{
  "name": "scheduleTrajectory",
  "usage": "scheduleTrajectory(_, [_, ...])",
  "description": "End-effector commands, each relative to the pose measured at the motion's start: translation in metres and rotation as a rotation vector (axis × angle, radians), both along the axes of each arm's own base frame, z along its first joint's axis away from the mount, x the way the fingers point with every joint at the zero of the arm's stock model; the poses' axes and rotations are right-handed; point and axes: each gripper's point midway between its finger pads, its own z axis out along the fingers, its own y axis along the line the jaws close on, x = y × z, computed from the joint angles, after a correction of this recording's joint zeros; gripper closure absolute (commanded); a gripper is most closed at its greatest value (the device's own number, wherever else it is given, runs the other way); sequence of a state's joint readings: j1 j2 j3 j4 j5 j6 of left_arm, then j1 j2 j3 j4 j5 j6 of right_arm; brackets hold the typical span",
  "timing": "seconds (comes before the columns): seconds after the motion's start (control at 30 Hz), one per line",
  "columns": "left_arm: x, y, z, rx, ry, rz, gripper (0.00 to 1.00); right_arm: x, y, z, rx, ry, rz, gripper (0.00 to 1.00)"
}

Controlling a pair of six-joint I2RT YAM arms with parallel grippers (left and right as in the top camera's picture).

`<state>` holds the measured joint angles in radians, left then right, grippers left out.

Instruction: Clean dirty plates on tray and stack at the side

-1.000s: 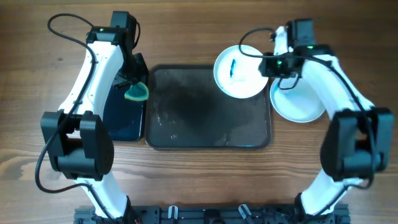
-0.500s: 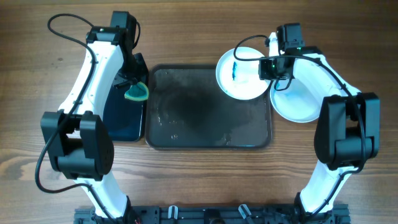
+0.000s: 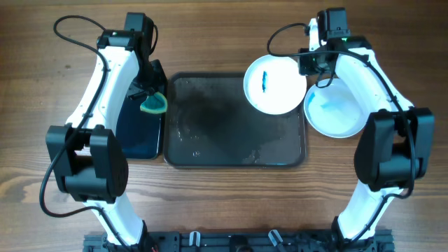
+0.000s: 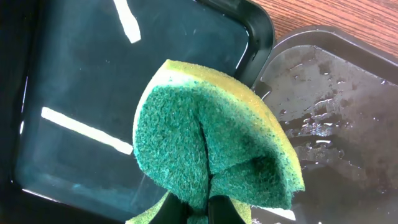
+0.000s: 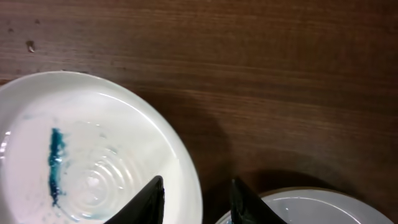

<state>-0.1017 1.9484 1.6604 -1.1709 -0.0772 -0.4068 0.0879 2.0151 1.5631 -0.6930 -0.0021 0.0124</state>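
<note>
A white plate with a blue streak lies over the far right corner of the dark tray. My right gripper is open at that plate's right rim. One finger hangs over the plate's inside and the other over the bare wood. A second white plate sits on the table right of the tray, and its edge also shows in the right wrist view. My left gripper is shut on a green and yellow sponge, folded, above the black tray.
A smaller glossy black tray holding water stands left of the dark tray, under the sponge. The dark tray's bottom is wet. Bare wooden table lies beyond the plates.
My right arm has swung toward the far side and right, uncovering a bit of the streaked plate's right rim. The plate has shifted slightly right. The left arm and sponge have not moved.
</note>
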Motion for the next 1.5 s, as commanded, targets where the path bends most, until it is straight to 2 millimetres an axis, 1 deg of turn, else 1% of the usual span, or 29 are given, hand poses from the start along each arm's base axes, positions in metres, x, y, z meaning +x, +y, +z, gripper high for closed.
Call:
scheduleTrajectory(0.0, [0.003, 0.000, 0.013, -0.016, -0.036, 0.024, 0.96, -0.009, -0.005, -0.043, -0.019, 0.098, 0.009, 0.67])
scheduleTrajectory(0.07, [0.003, 0.000, 0.013, -0.016, -0.036, 0.024, 0.96, -0.014, 0.005, -0.052, 0.026, 0.128, 0.048, 0.72])
scheduleTrajectory(0.13, [0.003, 0.000, 0.013, -0.016, -0.036, 0.024, 0.96, -0.015, 0.010, -0.054, 0.054, 0.137, 0.055, 0.80])
scheduleTrajectory(0.2, [0.003, 0.000, 0.013, -0.016, -0.036, 0.024, 0.96, -0.015, 0.011, -0.054, 0.061, 0.139, 0.057, 0.80])
scheduleTrajectory(0.3, [0.003, 0.000, 0.013, -0.016, -0.036, 0.024, 0.96, -0.022, 0.011, -0.064, 0.061, 0.174, 0.058, 0.81])
scheduleTrajectory(0.33, [0.003, 0.000, 0.013, -0.016, -0.036, 0.024, 0.96, -0.025, 0.011, -0.068, 0.060, 0.191, 0.057, 0.84])
scheduleTrajectory(0.4, [0.003, 0.000, 0.012, -0.016, -0.035, 0.024, 0.96, -0.027, 0.010, -0.071, 0.060, 0.203, 0.056, 0.90])
scheduleTrajectory(0.53, [0.003, 0.000, 0.013, -0.016, -0.036, 0.024, 0.96, -0.027, 0.010, -0.070, 0.060, 0.203, 0.056, 0.96])
scheduleTrajectory(0.6, [0.003, 0.000, 0.013, -0.016, -0.036, 0.024, 0.96, -0.029, 0.010, -0.069, 0.060, 0.207, 0.055, 0.96])
scheduleTrajectory(0.63, [0.003, 0.000, 0.013, -0.016, -0.036, 0.024, 0.96, -0.029, 0.011, -0.064, 0.062, 0.206, 0.051, 0.96])
scheduleTrajectory(0.7, [0.003, 0.000, 0.013, -0.016, -0.036, 0.024, 0.96, -0.030, 0.015, -0.047, 0.092, 0.193, 0.048, 0.96])
scheduleTrajectory(0.77, [0.003, 0.000, 0.013, -0.016, -0.036, 0.024, 0.96, -0.035, 0.026, -0.024, 0.160, 0.181, 0.032, 0.96])
scheduleTrajectory(0.83, [0.003, 0.000, 0.013, -0.016, -0.036, 0.024, 0.96, -0.048, 0.047, -0.005, 0.227, 0.201, 0.047, 0.96])
scheduleTrajectory(0.87, [0.003, 0.000, 0.013, -0.016, -0.036, 0.024, 0.96, -0.055, 0.055, -0.002, 0.241, 0.220, 0.051, 0.96])
scheduleTrajectory(0.9, [0.003, -0.001, 0.012, -0.020, -0.035, 0.024, 0.96, -0.066, 0.067, -0.002, 0.254, 0.261, 0.068, 0.96])
scheduleTrajectory(0.93, [0.003, -0.002, 0.012, -0.030, -0.034, 0.022, 0.96, -0.075, 0.075, -0.004, 0.253, 0.291, 0.067, 0.96])
scheduleTrajectory(0.97, [0.003, -0.005, 0.012, -0.046, -0.033, 0.020, 0.96, -0.086, 0.087, -0.010, 0.249, 0.326, 0.075, 0.96])
scheduleTrajectory(1.07, [0.003, -0.009, 0.012, -0.049, -0.033, 0.012, 0.96, -0.107, 0.109, -0.026, 0.248, 0.379, 0.071, 0.96])
scheduleTrajectory(1.1, [0.003, -0.011, 0.012, -0.049, -0.034, 0.006, 0.96, -0.117, 0.119, -0.038, 0.249, 0.400, 0.056, 0.96])
scheduleTrajectory(1.2, [0.003, -0.018, 0.012, -0.050, -0.036, -0.012, 0.96, -0.138, 0.139, -0.057, 0.295, 0.440, 0.063, 0.96])
scheduleTrajectory(1.27, [0.003, -0.025, 0.013, -0.051, -0.041, -0.028, 0.96, -0.142, 0.152, -0.061, 0.351, 0.448, 0.062, 0.96])
scheduleTrajectory(1.37, [0.002, -0.040, 0.012, -0.054, -0.047, -0.066, 0.96, -0.140, 0.161, -0.063, 0.392, 0.439, 0.063, 0.96])
scheduleTrajectory(1.4, [0.001, -0.048, 0.011, -0.062, -0.045, -0.082, 0.96, -0.140, 0.162, -0.065, 0.398, 0.440, 0.065, 0.96])
scheduleTrajectory(1.47, [-0.003, -0.072, 0.003, -0.118, -0.036, -0.128, 0.96, -0.140, 0.163, -0.066, 0.405, 0.440, 0.068, 0.96])
